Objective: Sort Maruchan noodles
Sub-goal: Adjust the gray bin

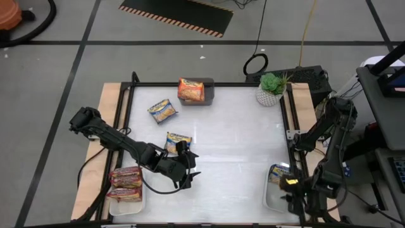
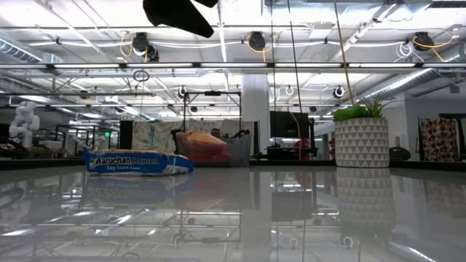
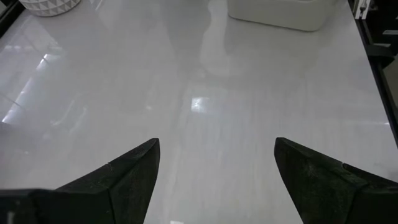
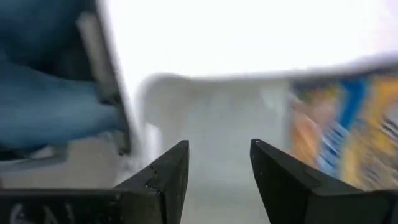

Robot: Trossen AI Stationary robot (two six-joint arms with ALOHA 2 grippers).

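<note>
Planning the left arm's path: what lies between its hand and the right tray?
In the high view, only bare table between the left hand and the right tray.

Two dark jointed arms, black wedge-shaped pincer fingers point(image 3: 124, 180), black cables

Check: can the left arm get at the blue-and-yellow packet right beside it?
Probably yes. The left pincer stands open and empty, and the blue-and-yellow packet lies flat just beyond it on bare table, nothing between them.
</note>
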